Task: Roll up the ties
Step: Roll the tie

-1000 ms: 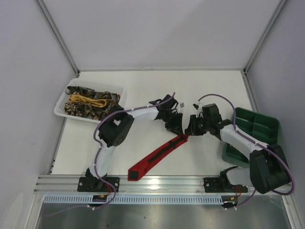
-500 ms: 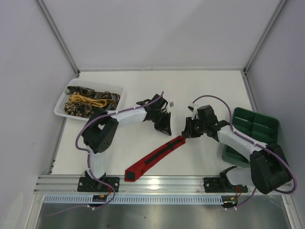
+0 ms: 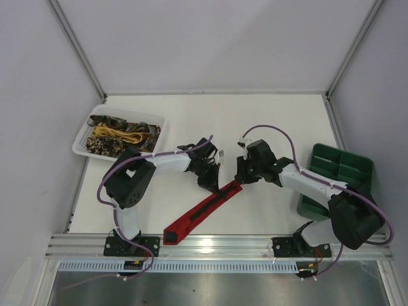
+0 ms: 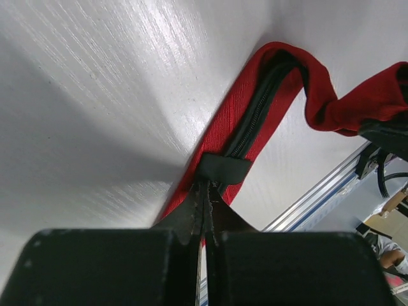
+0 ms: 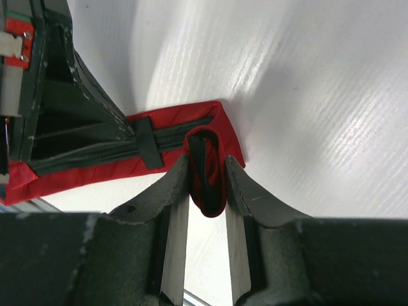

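A bright red tie (image 3: 197,217) with dark backing lies diagonally on the white table, its wide end near the front rail. My right gripper (image 3: 240,180) is shut on the tie's upper end, which is folded into a small loop (image 5: 207,185) between the fingers. My left gripper (image 3: 215,183) is shut, its tips (image 4: 205,188) pressed together on the tie (image 4: 255,108) at its black keeper loop (image 4: 223,169). No fabric shows between the left jaws. In the right wrist view the left gripper's fingers (image 5: 95,115) touch that same loop.
A white mesh basket (image 3: 83,150) at the back left holds more ties (image 3: 121,137), brown-gold patterned and yellow. A green compartment tray (image 3: 344,169) stands at the right edge. The metal rail (image 3: 217,245) runs along the near edge.
The left gripper has closed and come leftward onto the tie. The right gripper has moved left with the tie's end, and the whole tie has shifted left.
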{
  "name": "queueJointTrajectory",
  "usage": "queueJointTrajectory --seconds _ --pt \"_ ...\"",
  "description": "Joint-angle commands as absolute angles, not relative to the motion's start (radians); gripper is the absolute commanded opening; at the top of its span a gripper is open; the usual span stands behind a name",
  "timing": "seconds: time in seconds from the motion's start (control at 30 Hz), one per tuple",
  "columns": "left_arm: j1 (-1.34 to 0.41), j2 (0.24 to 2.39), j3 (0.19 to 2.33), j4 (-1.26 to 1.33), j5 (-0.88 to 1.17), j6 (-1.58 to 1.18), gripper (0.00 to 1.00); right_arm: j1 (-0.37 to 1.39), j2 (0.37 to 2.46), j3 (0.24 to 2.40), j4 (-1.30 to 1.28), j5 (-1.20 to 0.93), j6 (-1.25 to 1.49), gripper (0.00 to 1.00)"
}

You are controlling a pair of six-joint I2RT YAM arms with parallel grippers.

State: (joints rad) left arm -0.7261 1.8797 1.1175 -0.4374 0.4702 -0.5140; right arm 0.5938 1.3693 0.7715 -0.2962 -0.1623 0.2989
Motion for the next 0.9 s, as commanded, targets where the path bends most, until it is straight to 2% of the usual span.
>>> queueJointTrajectory --seconds 0.0,0.23,0.57,0.67,0.87 --pt "-0.726 1.873 1.098 -0.405 0.477 -0.508 0.01 0.633 1.410 0.824 -0.291 -0.066 0.353 0.05" --pt "-0.724 1.884 1.088 -0.403 0.469 -0.495 0.01 0.719 1.451 0.838 -0.267 -0.002 0.403 0.08" --pt "-0.715 1.891 1.088 -0.407 0.462 -0.482 0.00 0.747 1.476 0.833 -0.195 -0.205 0.414 0.43" --pt "-0.715 1.891 1.088 -0.410 0.462 -0.479 0.01 0.749 1.477 0.821 -0.164 -0.262 0.430 0.50" --pt "-0.710 1.875 1.094 -0.425 0.453 -0.474 0.01 0.741 1.468 0.802 -0.143 -0.345 0.445 0.56"
